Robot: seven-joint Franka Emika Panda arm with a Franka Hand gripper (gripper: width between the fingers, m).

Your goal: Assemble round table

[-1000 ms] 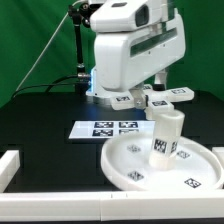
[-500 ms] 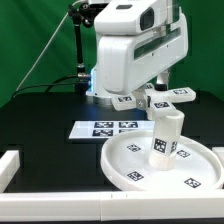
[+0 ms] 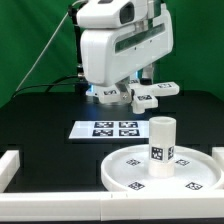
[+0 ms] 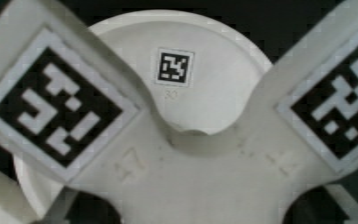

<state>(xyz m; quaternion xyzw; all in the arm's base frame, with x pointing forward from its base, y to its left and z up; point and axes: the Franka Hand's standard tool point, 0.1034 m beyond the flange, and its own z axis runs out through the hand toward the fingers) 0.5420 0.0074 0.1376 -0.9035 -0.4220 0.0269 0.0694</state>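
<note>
The large round disc lies at the front on the exterior view's right. The short thick cylinder leg stands upright on it. My gripper hangs behind them, above the table, shut on the cross-shaped piece. In the wrist view the cross-shaped piece fills the picture with two tagged arms. A round white part with one tag shows beyond it; I cannot tell whether it is the leg or the disc. My fingers are hidden behind the piece.
The marker board lies flat mid-table on the black cloth. A white block sits at the front on the exterior view's left. A black cable hangs behind the arm's base.
The arm has swung toward the exterior view's left and risen a little with the cross-shaped piece. The disc and leg have shifted toward the front, and the leg now stands straight.
</note>
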